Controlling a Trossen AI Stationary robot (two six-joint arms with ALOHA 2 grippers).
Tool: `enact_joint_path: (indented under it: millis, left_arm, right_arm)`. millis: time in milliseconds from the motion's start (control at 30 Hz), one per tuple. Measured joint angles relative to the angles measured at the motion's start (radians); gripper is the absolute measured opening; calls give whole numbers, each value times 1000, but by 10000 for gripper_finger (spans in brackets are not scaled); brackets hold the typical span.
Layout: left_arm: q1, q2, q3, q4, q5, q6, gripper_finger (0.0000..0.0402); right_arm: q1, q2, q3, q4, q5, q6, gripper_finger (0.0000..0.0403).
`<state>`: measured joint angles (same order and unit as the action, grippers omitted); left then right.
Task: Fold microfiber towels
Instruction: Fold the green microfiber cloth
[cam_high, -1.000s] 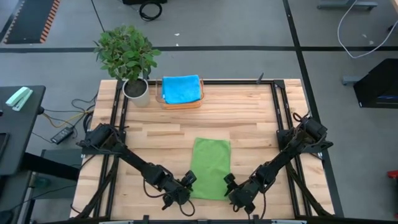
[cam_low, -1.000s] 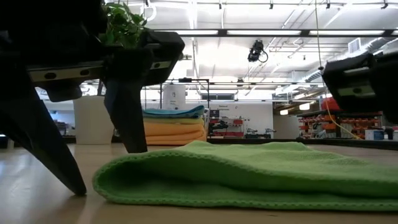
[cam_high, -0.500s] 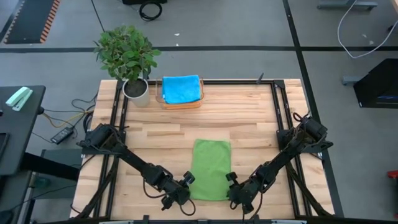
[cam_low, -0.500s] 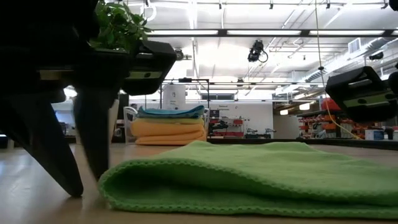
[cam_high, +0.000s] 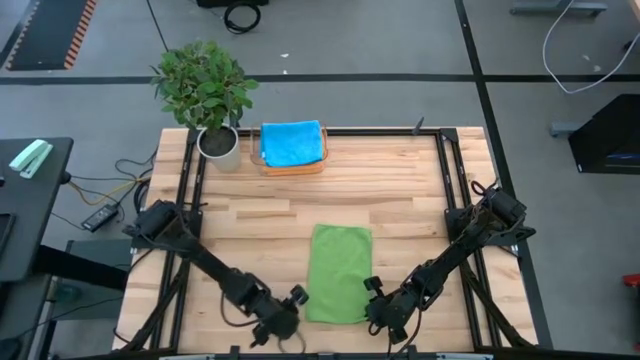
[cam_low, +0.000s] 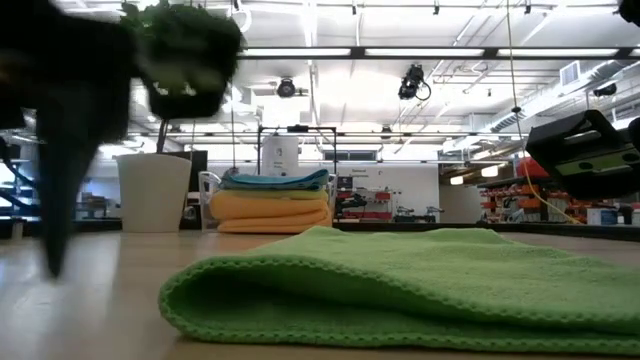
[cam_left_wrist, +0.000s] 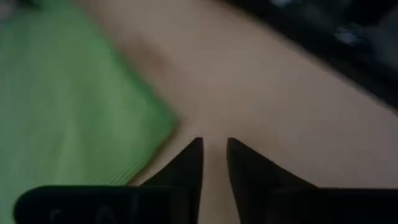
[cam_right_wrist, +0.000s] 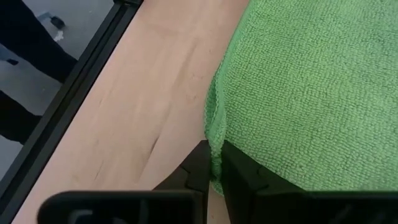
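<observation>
From above, the green towel (cam_high: 338, 273) lies folded into a tall strip in the near-middle of the wooden table (cam_high: 400, 200). The left gripper (cam_high: 283, 311) sits just off the towel's near left corner and the right gripper (cam_high: 376, 303) is at its near right corner – both arms reach in low from the table's sides, and their fingers are too small to read here. At the far edge there's a potted plant (cam_high: 205, 90) and a blue towel (cam_high: 291, 143) lying on a stack.

Low view: the green towel's rounded fold fills the foreground. The left arm is just a dark smear at the picture's left edge, partly covering the plant's leaves. The stack (cam_low: 274, 200) behind shows blue over orange-yellow cloths.

Left wrist view is heavily blurred – its fingers (cam_left_wrist: 190, 163) stand close together over bare wood with nothing between them, green cloth just beside.

Right wrist view: the jaws are pinched onto the green towel's edge (cam_right_wrist: 214, 146), with the table frame (cam_right_wrist: 74, 106) off to the side.
</observation>
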<state>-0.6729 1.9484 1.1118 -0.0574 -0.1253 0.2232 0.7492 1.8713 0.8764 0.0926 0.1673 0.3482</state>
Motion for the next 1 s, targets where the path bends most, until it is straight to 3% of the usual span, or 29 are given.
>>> enact_joint_path:
  millis: [100, 267, 367, 600, 1000]
  left_arm:
    - [-27, -13, 0, 5, -29, 81, 105]
    - [-52, -17, 1, 2, -199, 113, 159]
    - [-55, -18, 1, 6, -252, 146, 191]
    - [-34, -18, 1, 20, -230, 166, 240]
    - [22, -18, 1, 47, -155, 172, 227]
  right_arm:
    - [0, 0, 0, 1, 0, 1, 39]
    - [0, 0, 0, 1, 0, 8, 39]
    - [0, 0, 0, 1, 0, 8, 39]
    - [-1, 0, 0, 1, 1, 6, 39]
    - [-1, 0, 0, 1, 15, 0, 39]
